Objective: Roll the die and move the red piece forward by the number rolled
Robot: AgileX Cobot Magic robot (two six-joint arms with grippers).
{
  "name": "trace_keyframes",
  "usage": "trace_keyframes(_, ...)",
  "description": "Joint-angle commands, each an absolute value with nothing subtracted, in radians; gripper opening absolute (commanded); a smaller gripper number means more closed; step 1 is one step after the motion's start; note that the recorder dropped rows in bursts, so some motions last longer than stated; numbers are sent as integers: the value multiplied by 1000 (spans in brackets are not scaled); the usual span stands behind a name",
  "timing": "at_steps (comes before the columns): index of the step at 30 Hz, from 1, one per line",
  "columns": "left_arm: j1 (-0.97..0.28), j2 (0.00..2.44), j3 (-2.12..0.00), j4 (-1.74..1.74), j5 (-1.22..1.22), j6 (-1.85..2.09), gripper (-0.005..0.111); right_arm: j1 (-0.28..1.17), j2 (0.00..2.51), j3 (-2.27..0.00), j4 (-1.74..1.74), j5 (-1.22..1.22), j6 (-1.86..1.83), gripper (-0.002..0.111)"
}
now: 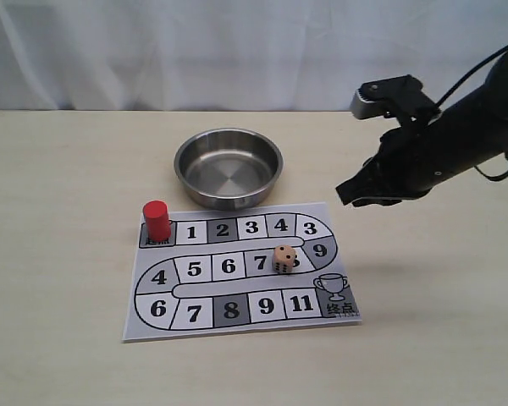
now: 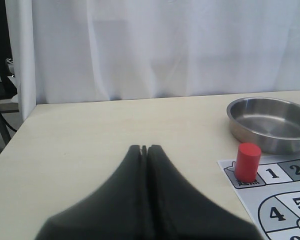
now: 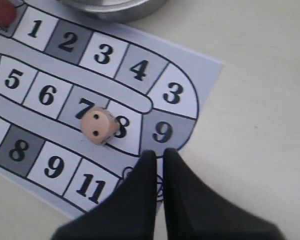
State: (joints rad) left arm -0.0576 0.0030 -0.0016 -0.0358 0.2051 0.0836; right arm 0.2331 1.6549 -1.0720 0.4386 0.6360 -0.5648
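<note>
Red piece (image 1: 157, 220) upright, long axis vertical, on start sq at board's (image 1: 229, 266) 10 o'clock corner; sqs 1–4 running toward 3 o'clock from it. Die (image 1: 284, 258) on 7/8 line, mid row, two pips up, well inside board edges. Bowl (image 1: 229, 167) at board's 12 o'clock. R gripper (image 1: 345, 193) aloft at die's 2 o'clock, tips almost together, empty. L gripper (image 2: 144, 148) pinched closed, empty.

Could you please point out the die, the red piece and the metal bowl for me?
die (image 1: 284, 259), exterior view, its middle.
red piece (image 1: 157, 222), exterior view, its side.
metal bowl (image 1: 229, 200), exterior view, its front wall.
</note>
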Motion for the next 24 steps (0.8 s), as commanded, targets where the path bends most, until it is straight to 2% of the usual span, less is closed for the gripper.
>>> trace_keyframes(1, -58, 0, 0, -38, 196, 84, 0, 331, 1679, -1070, 417, 594, -558, 4)
trace_keyframes(8, -58, 0, 0, -38, 196, 84, 0, 468, 1779, -1070, 340, 509, -519, 4)
trace_keyframes(13, -58, 0, 0, -38, 196, 84, 0, 465, 1860, -1070, 219, 532, -399, 4)
trace_keyframes(24, -58, 0, 0, -38, 196, 84, 0, 467, 1887, -1052, 220, 511, -395, 4)
